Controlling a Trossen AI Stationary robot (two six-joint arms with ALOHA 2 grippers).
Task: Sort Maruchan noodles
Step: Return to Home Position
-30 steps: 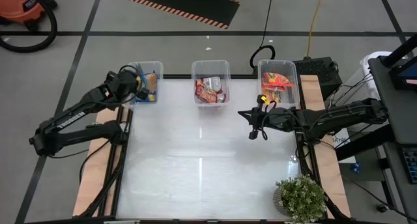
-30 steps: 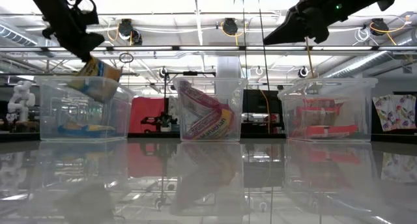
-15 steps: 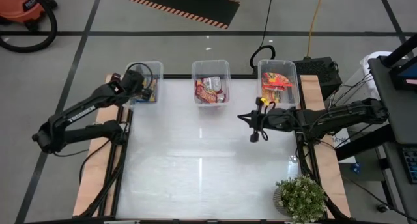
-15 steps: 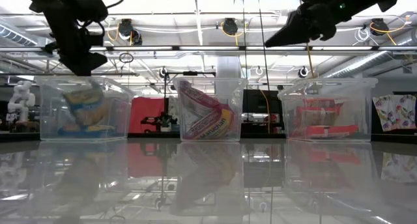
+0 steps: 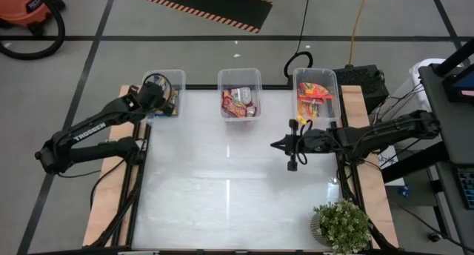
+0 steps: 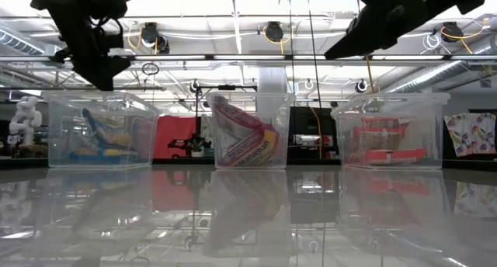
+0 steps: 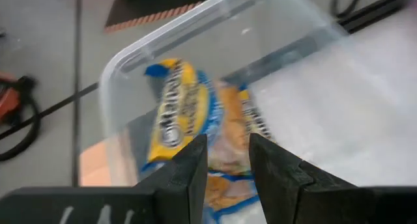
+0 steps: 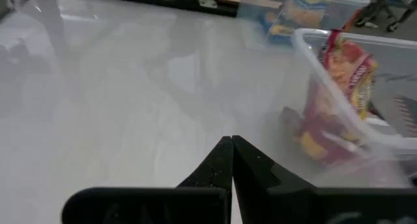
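Left jaws narrowly parted above the left bin (image 5: 164, 72), arm outstretched; right jaws closed over mid-table.

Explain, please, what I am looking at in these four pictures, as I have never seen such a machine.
This is a robot with two dark arms working at a white table. One picture looks straight down, one looks level across the table top, and two come from cameras on the wrists. Three clear bins stand in a row, holding noodle packets: blue-and-yellow packets in the left bin, maroon packets in the middle bin, orange-red packets in the right bin. The left gripper hangs over the left bin, fingers open, holding nothing. The right gripper hovers above bare table, fingers shut, empty.
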